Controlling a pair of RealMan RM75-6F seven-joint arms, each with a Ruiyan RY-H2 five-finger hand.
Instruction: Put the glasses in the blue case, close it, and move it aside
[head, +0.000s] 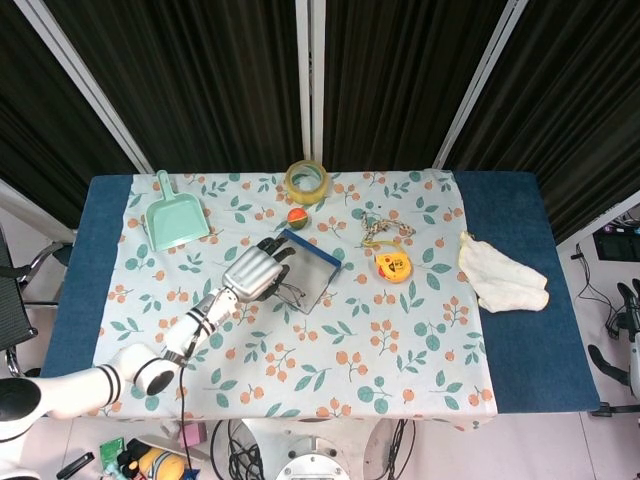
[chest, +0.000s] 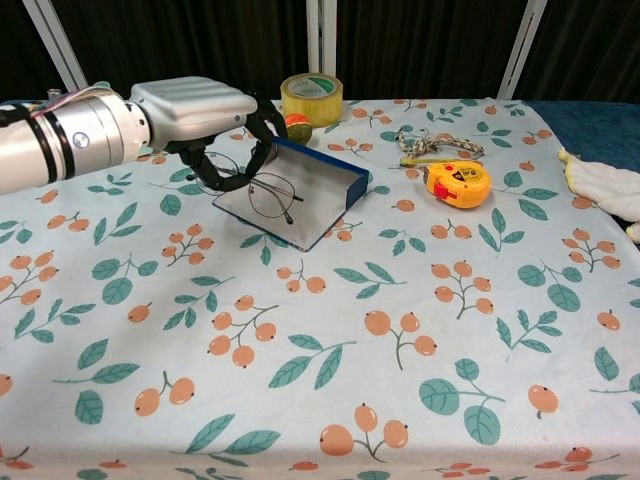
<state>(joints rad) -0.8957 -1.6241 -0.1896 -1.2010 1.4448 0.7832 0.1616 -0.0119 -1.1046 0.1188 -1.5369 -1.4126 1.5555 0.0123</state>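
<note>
Tablecloth, white with orange berries and green leaves, spread over a blue table. Left arm reaching in from the left edge, silver and white. Left hand poised over the near-left part of the open blue case, dark fingers curled around the wire-framed glasses and holding them just above the grey inner panel; one lens hanging clear below the fingers, whether the frame touches the case cannot be told. Right hand barely seen at the right edge of the head view, well off the table, grip impossible to judge. Case lying open near the table's middle, blue raised rim on its far side. Cream cloth crumpled on the blue strip at right. Mint dustpan at far left. Roll of yellow tape at the far edge, small orange ball beside it. Yellow tape measure right of the case, knotted cord just behind.
</note>
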